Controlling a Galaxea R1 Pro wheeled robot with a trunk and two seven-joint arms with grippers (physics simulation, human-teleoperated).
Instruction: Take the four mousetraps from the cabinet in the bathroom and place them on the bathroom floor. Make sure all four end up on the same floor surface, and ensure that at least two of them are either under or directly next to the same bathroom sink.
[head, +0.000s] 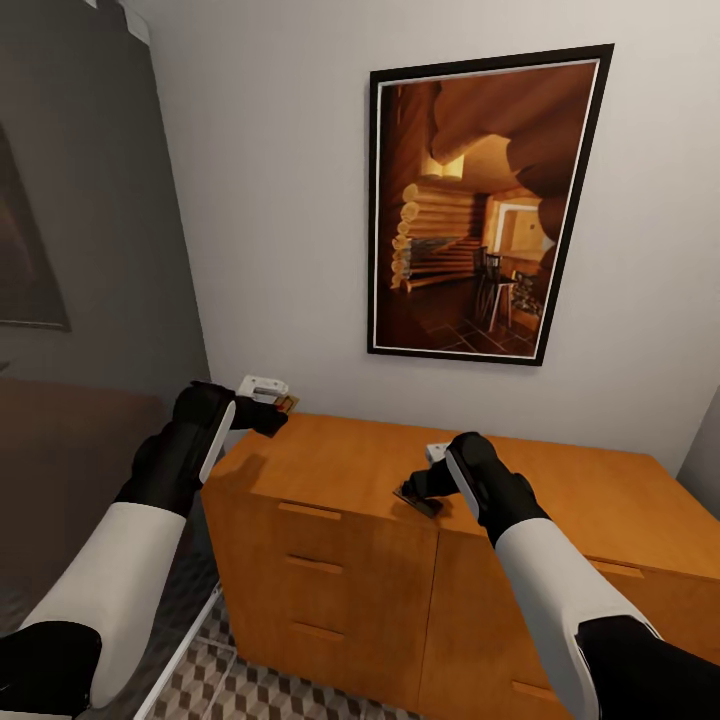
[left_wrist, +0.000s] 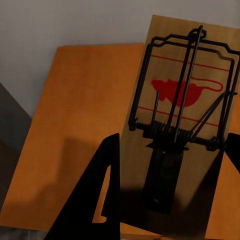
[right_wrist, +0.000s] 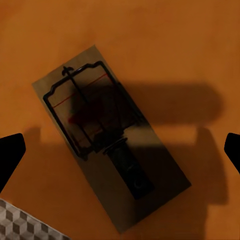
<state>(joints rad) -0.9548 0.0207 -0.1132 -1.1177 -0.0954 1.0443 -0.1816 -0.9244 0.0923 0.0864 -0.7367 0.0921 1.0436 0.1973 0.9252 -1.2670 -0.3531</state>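
1. Room: a pale wall carries a large black-framed picture (head: 487, 205) of a log-cabin interior. A dark grey wall stands at the left, and a strip of cube-patterned bathroom floor (head: 245, 690) shows at the foot of the furniture.
2. Bench surface: the low orange-brown cabinet (head: 330, 560) stands against the pale wall, its drawer fronts fitted with slim handles. Its flat top is bare apart from one trap.
3. Left arm: it reaches forward from the left, white at the forearm and black at the wrist. The left end effector (head: 275, 405) is held above the cabinet's near-left corner.
4. Right arm: it extends over the cabinet top, wrist bent downward. The right end effector (head: 425, 490) hangs just above the surface.
5. Held mousetrap (left_wrist: 182, 135): it is clamped between the left end effector's dark fingers (left_wrist: 95, 200), with wood base, black wire spring and bar. A red mouse silhouette is printed on it; no lettering is legible.
6. Lying mousetrap (right_wrist: 112, 137): it rests flat on the cabinet top in shadow, set diagonally. The right end effector's jaws are spread wide to either side of it, gripping nothing.
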